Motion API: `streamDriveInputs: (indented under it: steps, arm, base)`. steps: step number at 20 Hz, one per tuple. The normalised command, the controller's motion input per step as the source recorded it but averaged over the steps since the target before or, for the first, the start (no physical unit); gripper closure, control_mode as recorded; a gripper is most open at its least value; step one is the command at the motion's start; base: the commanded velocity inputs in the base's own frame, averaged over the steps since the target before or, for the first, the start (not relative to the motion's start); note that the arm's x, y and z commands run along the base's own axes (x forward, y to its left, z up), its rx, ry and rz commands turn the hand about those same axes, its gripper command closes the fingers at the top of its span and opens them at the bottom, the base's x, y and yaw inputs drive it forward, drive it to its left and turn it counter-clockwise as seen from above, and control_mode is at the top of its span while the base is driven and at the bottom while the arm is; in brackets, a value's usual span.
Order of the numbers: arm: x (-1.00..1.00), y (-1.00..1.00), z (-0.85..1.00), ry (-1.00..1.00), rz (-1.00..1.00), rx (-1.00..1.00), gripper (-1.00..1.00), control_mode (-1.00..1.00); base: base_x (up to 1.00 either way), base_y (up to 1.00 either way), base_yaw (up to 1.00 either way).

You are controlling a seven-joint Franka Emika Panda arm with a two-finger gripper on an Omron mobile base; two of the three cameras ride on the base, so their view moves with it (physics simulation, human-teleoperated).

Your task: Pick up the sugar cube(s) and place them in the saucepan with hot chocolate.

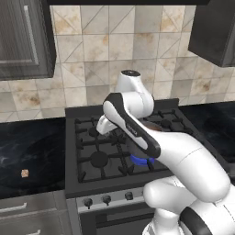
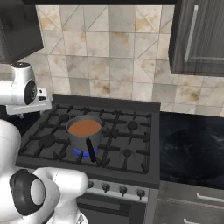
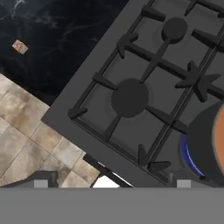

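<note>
One sugar cube far from fingers

Beige tiled backsplash, dark wall cabinets, black marbled counter, gas stove

counter: glossy black marble | stove grates: matt dark metal | backsplash: smooth stone tile (mottled beige)

This was a home kitchen. A black gas stove with cast grates and a row of knobs sat between black marble tabletop runs, backed by beige stone tiles, with dark cabinets above and drawers below.
</note>
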Motion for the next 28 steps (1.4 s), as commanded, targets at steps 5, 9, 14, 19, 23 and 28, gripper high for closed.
streamDriveInputs:
  steps: [5, 9, 14, 19, 23, 28]
  arm:
    - [0.00, 0.70, -0.48, 0.05, 0.21, 0.00, -1.00, -1.00]
    - [0.00, 0.57, -0.51, 0.12, 0.17, 0.00, -1.00, -1.00]
    - [0.05, 0.51, -0.41, 0.11, 0.07, 0.00, -1.00, -1.00]
    - [0.16, 0.46, -0.17, 0.03, 0.00, -0.03, -1.00, -1.00]
    - [0.03, 0.64, 0.00, 0.00, 0.00, -0.13, -1.00, -1.00]
    - [0.06, 0.46, 0.00, 0.00, 0.00, -0.09, -1.00, -1.00]
  base:
    - [0.00, 0.00, 0.00]
    - [0.00, 0.00, 0.00]
    - [0.00, 0.00, 0.00]
    - [0.00, 0.00, 0.00]
    - [0.00, 0.00, 0.00]
    - [0.00, 0.00, 0.00]
